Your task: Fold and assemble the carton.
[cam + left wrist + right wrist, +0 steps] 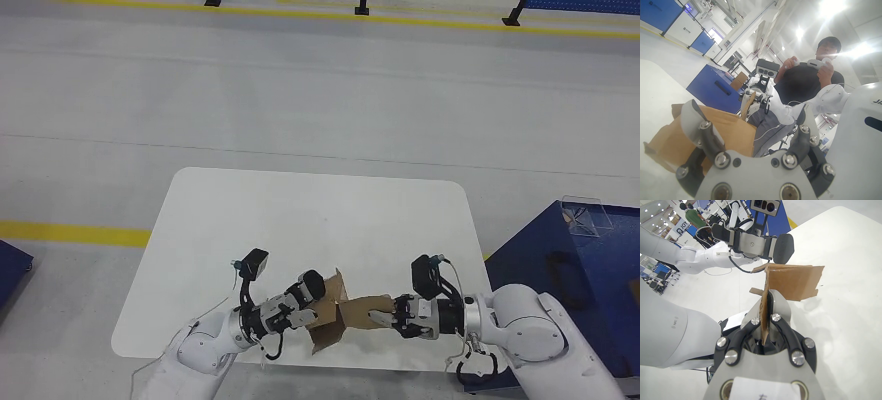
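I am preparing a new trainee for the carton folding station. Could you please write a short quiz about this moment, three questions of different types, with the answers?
1. True or false: the right gripper is shut on a panel of the carton.
2. Multiple choice: the left gripper is (A) open; (B) shut on the carton; (C) shut on a roll of tape.
3. Short answer: by which edge of the white table is the carton held, the one nearest the robot or the far one?

Key: 1 true; 2 A; 3 the edge nearest the robot.
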`<control>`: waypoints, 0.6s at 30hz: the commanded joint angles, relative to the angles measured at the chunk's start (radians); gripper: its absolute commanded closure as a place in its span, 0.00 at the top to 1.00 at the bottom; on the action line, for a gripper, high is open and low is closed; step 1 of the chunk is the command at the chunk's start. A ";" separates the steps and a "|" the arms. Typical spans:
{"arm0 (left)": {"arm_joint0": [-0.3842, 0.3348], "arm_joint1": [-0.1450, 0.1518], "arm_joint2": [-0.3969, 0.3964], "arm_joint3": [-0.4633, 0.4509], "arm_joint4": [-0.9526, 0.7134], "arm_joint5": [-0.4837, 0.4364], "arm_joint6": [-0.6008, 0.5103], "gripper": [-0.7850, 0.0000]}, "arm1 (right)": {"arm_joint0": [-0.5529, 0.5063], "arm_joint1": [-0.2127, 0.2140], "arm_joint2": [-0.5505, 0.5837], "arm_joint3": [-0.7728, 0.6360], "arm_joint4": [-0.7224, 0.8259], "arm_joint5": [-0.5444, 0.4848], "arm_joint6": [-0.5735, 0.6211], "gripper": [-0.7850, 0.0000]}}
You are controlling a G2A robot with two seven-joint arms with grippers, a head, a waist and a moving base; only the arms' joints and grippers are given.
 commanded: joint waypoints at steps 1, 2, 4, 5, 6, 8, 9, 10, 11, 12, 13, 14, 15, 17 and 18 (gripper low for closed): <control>0.001 0.000 0.000 0.000 0.001 0.005 0.004 1.00 | 0.001 -0.001 0.002 -0.001 0.003 0.027 -0.025 0.00; 0.002 0.002 -0.012 -0.005 0.040 0.015 0.011 1.00 | 0.002 -0.001 0.001 -0.002 0.004 0.036 -0.032 0.00; 0.014 0.007 -0.048 -0.030 0.160 0.038 0.045 1.00 | 0.003 0.000 0.001 -0.001 0.008 0.052 -0.039 0.00; 0.021 0.010 -0.069 -0.059 0.241 0.059 0.059 1.00 | 0.004 0.000 0.001 0.001 0.012 0.063 -0.042 0.00; 0.036 0.014 -0.112 -0.115 0.398 0.114 0.095 1.00 | 0.005 0.000 -0.001 0.002 0.017 0.073 -0.040 0.00; 0.079 0.015 -0.126 -0.210 0.562 0.181 0.142 1.00 | 0.009 0.000 0.000 0.004 0.017 0.085 -0.042 0.00; 0.105 0.016 -0.128 -0.257 0.630 0.215 0.165 1.00 | 0.012 0.001 0.000 0.006 0.015 0.091 -0.044 0.00; 0.125 0.018 -0.134 -0.298 0.697 0.256 0.176 1.00 | 0.014 0.000 -0.002 0.008 0.015 0.097 -0.046 0.00; 0.144 0.019 -0.136 -0.336 0.755 0.292 0.179 1.00 | 0.015 0.000 -0.005 0.007 0.015 0.100 -0.046 0.00; 0.160 0.021 -0.139 -0.371 0.805 0.326 0.181 1.00 | 0.016 0.000 -0.006 0.006 0.016 0.105 -0.047 0.00; 0.176 0.023 -0.143 -0.400 0.851 0.363 0.179 1.00 | 0.017 0.001 -0.007 0.005 0.015 0.110 -0.049 0.00; 0.192 0.025 -0.144 -0.426 0.892 0.403 0.170 1.00 | 0.018 0.001 -0.008 0.003 0.015 0.113 -0.049 0.00; 0.207 0.026 -0.141 -0.447 0.910 0.436 0.159 1.00 | 0.020 0.001 -0.008 0.003 0.015 0.116 -0.051 0.00; 0.232 0.027 -0.138 -0.472 0.907 0.509 0.138 0.99 | 0.021 0.001 -0.010 0.001 0.014 0.120 -0.052 0.00; 0.239 0.027 -0.134 -0.483 0.904 0.538 0.128 0.97 | 0.020 0.001 -0.012 -0.001 0.013 0.122 -0.053 0.00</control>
